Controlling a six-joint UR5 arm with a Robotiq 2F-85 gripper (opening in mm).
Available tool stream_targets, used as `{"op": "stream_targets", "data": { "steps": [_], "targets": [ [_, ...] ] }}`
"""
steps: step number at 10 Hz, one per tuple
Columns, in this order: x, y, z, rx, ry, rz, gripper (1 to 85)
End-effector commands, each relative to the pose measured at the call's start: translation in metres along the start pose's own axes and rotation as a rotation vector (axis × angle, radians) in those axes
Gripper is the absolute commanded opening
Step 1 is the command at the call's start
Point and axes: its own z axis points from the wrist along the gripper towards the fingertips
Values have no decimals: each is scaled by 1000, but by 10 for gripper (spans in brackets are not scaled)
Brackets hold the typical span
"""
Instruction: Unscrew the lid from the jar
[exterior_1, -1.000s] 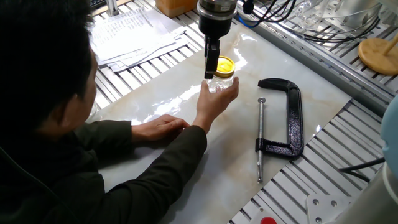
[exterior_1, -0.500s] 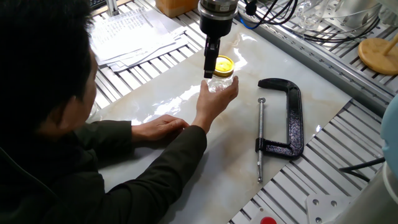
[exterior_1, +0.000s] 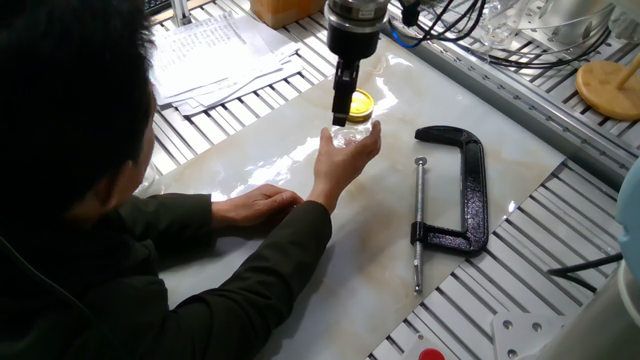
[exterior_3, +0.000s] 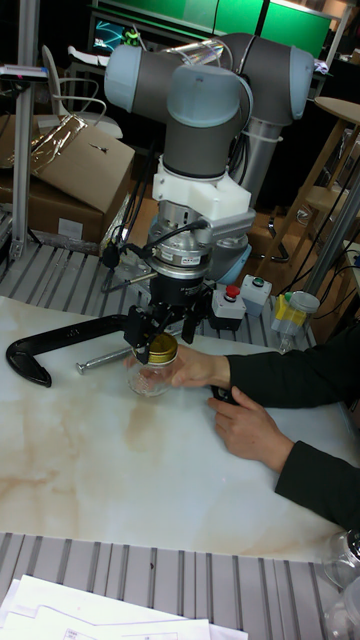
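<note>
The gripper (exterior_3: 160, 338) is held vertically over the jar (exterior_3: 153, 378), its fingers (exterior_1: 344, 103) open near the yellow lid (exterior_3: 162, 347). A person's hand (exterior_1: 343, 158) is cupping the jar from the near side, holding it on the marble tabletop (exterior_1: 300, 250). A black C-clamp (exterior_1: 455, 190) is lying to the right, well apart.

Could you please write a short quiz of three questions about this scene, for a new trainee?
1. True or false: the gripper is closed on the lid.
2. What steadies the jar? A) the black clamp B) a person's hand C) nothing
3. Which tool lies unused on the table?

Key: 1. False. 2. B, the hand. 3. The black clamp.
</note>
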Motion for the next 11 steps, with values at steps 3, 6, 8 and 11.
{"op": "stream_targets", "data": {
  "steps": [3, 6, 8, 11],
  "targets": [
    [17, 1, 1, -7, -15, 7, 850],
    [22, 1, 1, -3, -12, 7, 827],
    [22, 1, 1, -5, -8, 20, 747],
    [23, 2, 1, -8, 0, 45, 537]
  ]
}}
